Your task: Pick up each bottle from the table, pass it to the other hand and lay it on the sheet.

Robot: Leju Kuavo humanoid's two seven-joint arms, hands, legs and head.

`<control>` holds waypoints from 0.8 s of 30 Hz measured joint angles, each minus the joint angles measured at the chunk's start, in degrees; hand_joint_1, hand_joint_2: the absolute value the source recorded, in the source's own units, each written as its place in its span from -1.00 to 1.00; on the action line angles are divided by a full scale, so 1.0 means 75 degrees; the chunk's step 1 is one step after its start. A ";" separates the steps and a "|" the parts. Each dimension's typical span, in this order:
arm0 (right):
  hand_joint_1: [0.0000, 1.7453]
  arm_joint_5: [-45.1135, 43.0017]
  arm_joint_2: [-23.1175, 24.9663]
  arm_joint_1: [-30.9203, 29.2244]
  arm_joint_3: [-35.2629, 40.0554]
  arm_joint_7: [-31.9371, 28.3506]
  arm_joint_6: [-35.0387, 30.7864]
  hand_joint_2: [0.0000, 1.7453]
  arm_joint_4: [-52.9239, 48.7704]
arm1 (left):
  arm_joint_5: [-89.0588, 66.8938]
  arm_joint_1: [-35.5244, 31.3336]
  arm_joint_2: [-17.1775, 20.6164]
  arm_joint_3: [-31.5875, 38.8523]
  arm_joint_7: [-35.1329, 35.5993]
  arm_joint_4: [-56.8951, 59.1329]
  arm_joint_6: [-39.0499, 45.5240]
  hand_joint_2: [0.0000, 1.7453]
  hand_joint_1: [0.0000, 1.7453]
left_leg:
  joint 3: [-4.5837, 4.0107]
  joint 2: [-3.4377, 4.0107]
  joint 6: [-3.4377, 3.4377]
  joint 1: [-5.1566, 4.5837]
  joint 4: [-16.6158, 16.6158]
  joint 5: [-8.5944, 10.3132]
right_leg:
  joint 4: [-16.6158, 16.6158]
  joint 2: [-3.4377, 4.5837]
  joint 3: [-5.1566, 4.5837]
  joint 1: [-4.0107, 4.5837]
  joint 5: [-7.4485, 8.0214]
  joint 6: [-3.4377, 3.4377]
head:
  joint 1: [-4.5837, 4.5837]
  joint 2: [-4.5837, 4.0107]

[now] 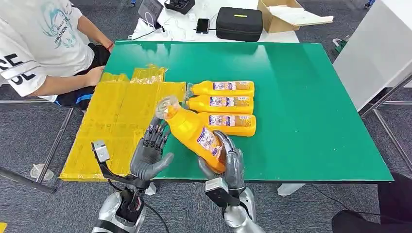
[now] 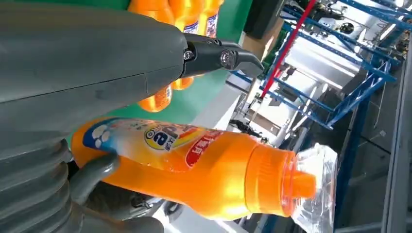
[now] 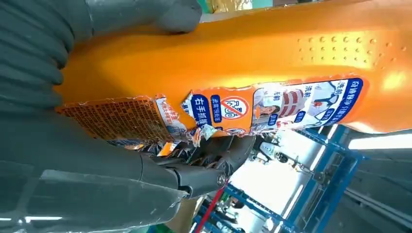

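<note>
My right hand (image 1: 227, 166) grips an orange bottle (image 1: 195, 132) by its base and holds it tilted above the table's front edge. The bottle's clear-wrapped cap (image 1: 166, 107) points toward the yellow sheet (image 1: 121, 119). My left hand (image 1: 149, 151) is open just left of the bottle, fingers spread up along its neck. Up close, the bottle (image 2: 209, 170) is beside the left hand (image 2: 97, 63), and the right hand (image 3: 73, 170) wraps the labelled body (image 3: 243, 58). Three more orange bottles (image 1: 221, 103) lie side by side on the green table (image 1: 301, 97).
A person (image 1: 43, 53) sits at the table's far left corner, one hand by the sheet's far edge. Behind the table lie a black case (image 1: 239, 23), a cardboard box (image 1: 284, 14) and a phone (image 1: 202, 25). A white cabinet (image 1: 379, 43) stands at the right.
</note>
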 measured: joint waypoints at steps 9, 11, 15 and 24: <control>1.00 0.0798 0.0379 -0.0289 0.0324 0.0000 0.0111 1.00 0.0968 | 0.0271 -0.0228 0.0000 -0.0146 0.0236 0.0300 -0.0201 1.00 -1.00 | 0.0000 0.0000 0.0000 0.0001 0.0000 0.0000 | 0.0000 0.0000 0.0000 0.0001 0.0000 0.0000 | 0.0003 0.0000; 1.00 0.0749 0.0464 -0.0334 0.0437 0.0000 0.0178 1.00 0.1259 | 0.0309 -0.0236 0.0003 -0.0151 0.0245 0.0356 -0.0204 1.00 -1.00 | 0.0000 0.0000 0.0000 0.0001 0.0000 0.0000 | 0.0000 0.0000 -0.0002 0.0001 0.0000 0.0000 | 0.0000 0.0000; 1.00 0.0548 0.0633 -0.0443 0.0632 0.0000 0.0341 1.00 0.1807 | 0.0449 -0.0233 0.0012 -0.0137 0.0283 0.0484 -0.0254 1.00 -1.00 | -0.0001 0.0001 0.0000 0.0000 0.0000 0.0000 | 0.0000 0.0001 -0.0004 0.0000 0.0000 0.0000 | 0.0003 0.0000; 1.00 0.0277 0.0848 -0.0616 0.0804 -0.0035 0.0603 1.00 0.2623 | 0.0475 -0.0212 0.0149 -0.0099 0.0303 0.0694 -0.0259 1.00 -1.00 | -0.0001 0.0001 -0.0001 0.0001 0.0000 0.0000 | 0.0000 0.0001 -0.0007 0.0000 0.0000 0.0000 | 0.0000 0.0000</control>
